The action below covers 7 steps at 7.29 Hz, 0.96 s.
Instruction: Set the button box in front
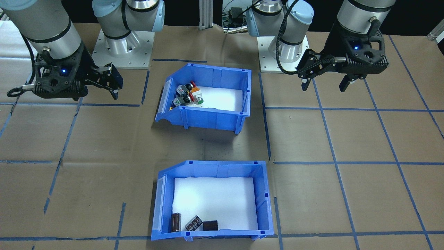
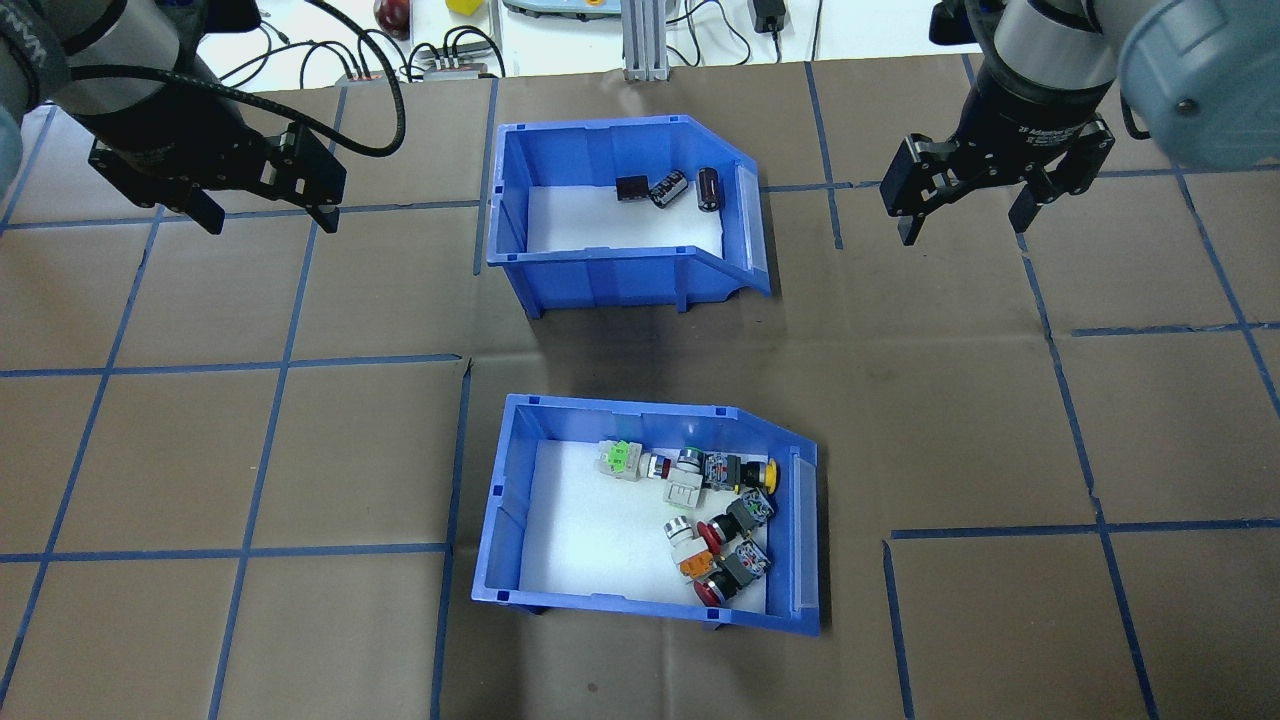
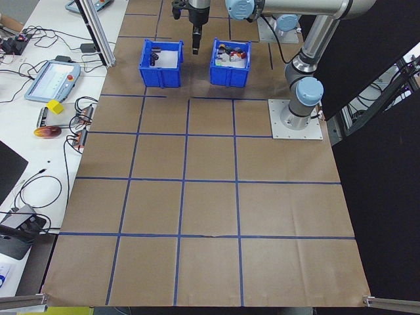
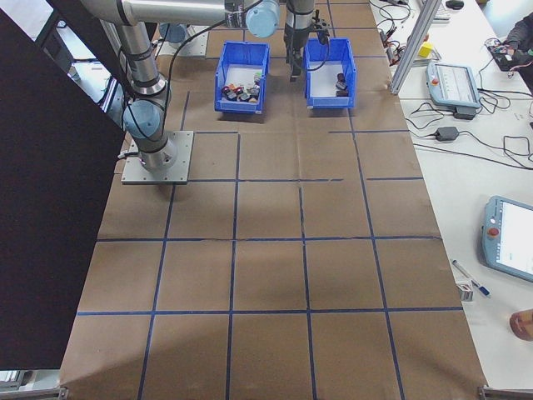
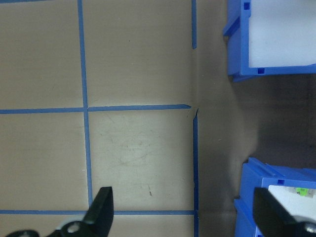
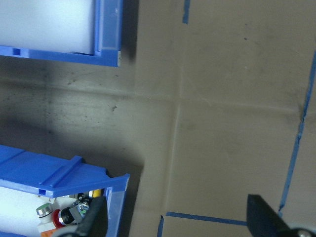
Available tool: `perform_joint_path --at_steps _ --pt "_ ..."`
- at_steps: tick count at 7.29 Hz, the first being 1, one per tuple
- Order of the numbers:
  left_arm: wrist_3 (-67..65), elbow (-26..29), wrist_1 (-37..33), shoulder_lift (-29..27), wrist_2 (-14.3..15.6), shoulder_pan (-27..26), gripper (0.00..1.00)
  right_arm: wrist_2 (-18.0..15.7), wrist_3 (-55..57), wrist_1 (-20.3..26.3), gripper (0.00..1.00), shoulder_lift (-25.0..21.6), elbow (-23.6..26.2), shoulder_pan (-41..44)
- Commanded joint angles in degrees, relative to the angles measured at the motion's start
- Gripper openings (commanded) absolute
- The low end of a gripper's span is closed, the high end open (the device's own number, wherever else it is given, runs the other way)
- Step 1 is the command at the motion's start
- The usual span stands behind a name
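Sitting nearest robot, button box [image 2: 640,520]; both arms' jaws spread, empty.

A blue plastic button box [image 2: 650,515] sits upright on the brown paper-covered table, on the side near the robot's base. Its sloped, clear-fronted end faces the robot's right. Inside, on a white foam liner, red, green, yellow and orange push-button switches [image 2: 715,525] cluster toward that sloped end.

Partly legible "2F Adaptive" — on the right claw [image 2: 968,207] — nothing else.
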Motion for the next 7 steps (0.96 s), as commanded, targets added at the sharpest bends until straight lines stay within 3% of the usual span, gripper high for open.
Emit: perform_joint_path --at_steps 1,4,5,6,7 --pt "0.0 1.0 0.0 -1.0 0.0 0.0 0.99 4.4 -11.9 -0.9 1.0 4.9 -4.6 1.0" --pt "-1.6 -1.1 0.0 1.1 -0.5 -0.7 0.99 3.8 -23.3 -1.8 1.0 14.7 -12.3 8.7" --pt "-6.2 -2.2 -0.9 2.0 -0.3 -1.3 0.99 -1.5 -27.7 -3.7 1.0 18.2 -16.1 12.3" --pt "-10.9 -6.0 -1.2 5.4 -0.9 -1.5 0.99 -4.2 -31.2 -4.0 1.0 20.7 -19.6 15.8" --pt "-17.6 -14.1 -0.6 11.4 -2.3 -1.9 0.99 -4.0 -35.0 -4.1 1.0 23.6 -22.1 17.9"
